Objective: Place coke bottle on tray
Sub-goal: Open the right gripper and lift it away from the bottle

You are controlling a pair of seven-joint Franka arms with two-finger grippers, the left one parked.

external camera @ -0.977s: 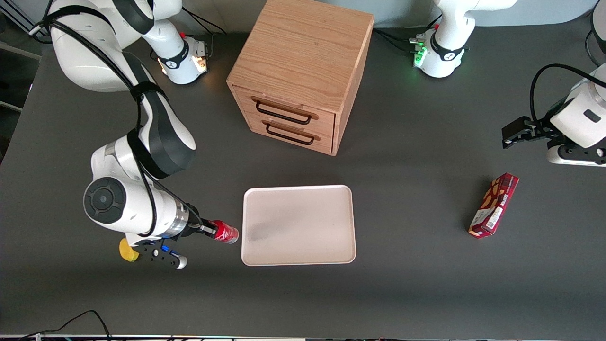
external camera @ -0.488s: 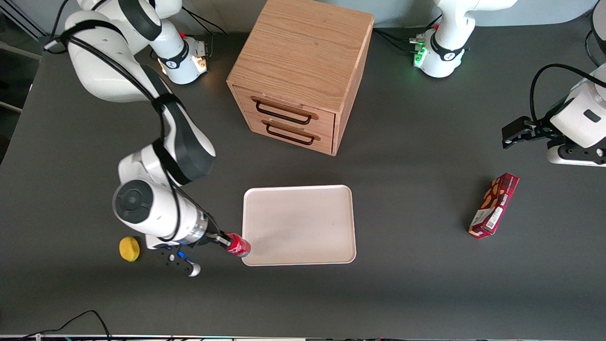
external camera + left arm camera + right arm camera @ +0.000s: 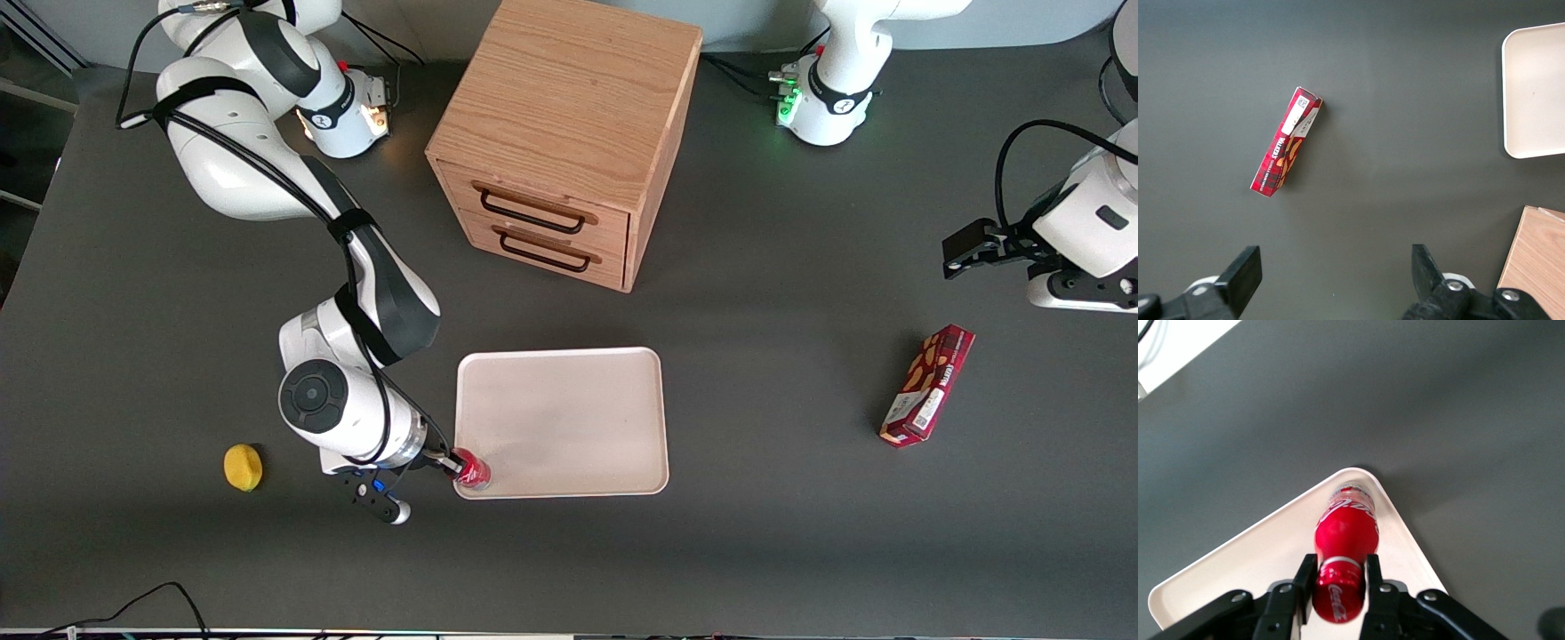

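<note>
The coke bottle (image 3: 472, 468) is small and red with a red cap and white lettering. My right gripper (image 3: 455, 463) is shut on its neck and cap and holds it over the corner of the tray nearest the front camera at the working arm's end. The tray (image 3: 569, 418) is large, flat and pale cream-pink with a low rim. In the right wrist view the two black fingers (image 3: 1304, 577) clamp the bottle's cap (image 3: 1337, 593), the bottle (image 3: 1344, 533) points down toward the tray's rounded corner (image 3: 1363, 477), and its silvery base is close above the tray floor (image 3: 1251, 560).
A wooden two-drawer cabinet (image 3: 569, 133) stands farther from the front camera than the tray. A yellow lemon-like object (image 3: 243, 467) lies toward the working arm's end. A dark red snack box (image 3: 927, 384) lies toward the parked arm's end and shows in the left wrist view (image 3: 1285, 148).
My right gripper has carried the bottle sideways from beside the tray to over the tray's near corner. The arm has swung with it, uncovering the yellow object.
</note>
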